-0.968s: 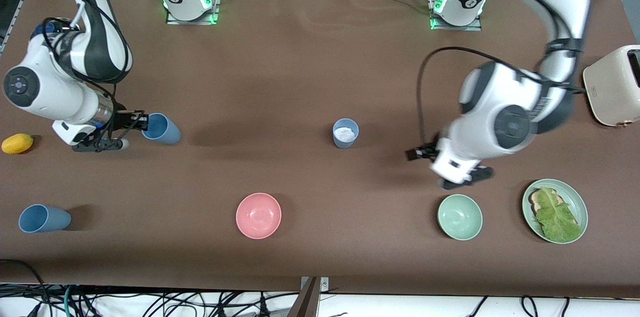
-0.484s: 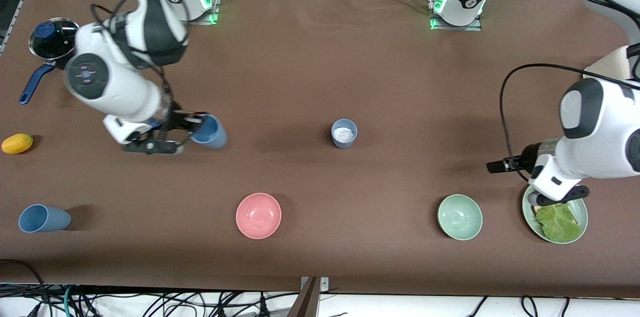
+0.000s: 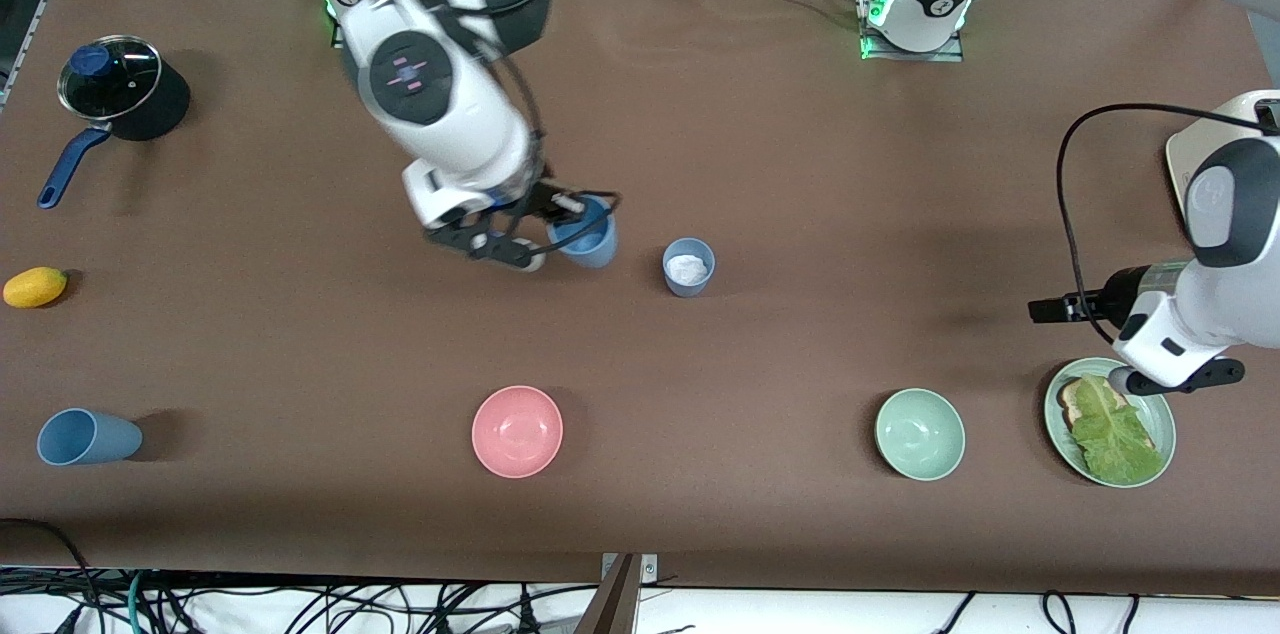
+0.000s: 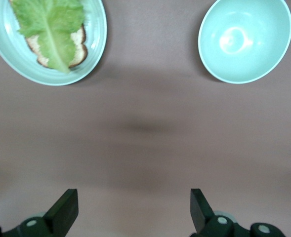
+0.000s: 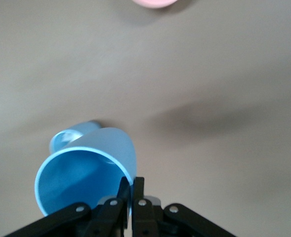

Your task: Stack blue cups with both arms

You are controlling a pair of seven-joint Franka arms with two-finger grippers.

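Now my right gripper [image 3: 568,226] hangs over the brown table [image 3: 760,144], fingers [image 5: 130,195] clenched on the rim of a bright blue cup [image 3: 585,239] just beside the greyer blue cup [image 3: 689,266] standing mid-table. My left gripper [image 4: 134,210] waits with fingers spread over bare table near the lettuce plate [image 3: 1160,414] and the pale green bowl [image 3: 919,434]. A third blue cup [image 3: 85,437] lies at the right arm's end, nearer the front camera.
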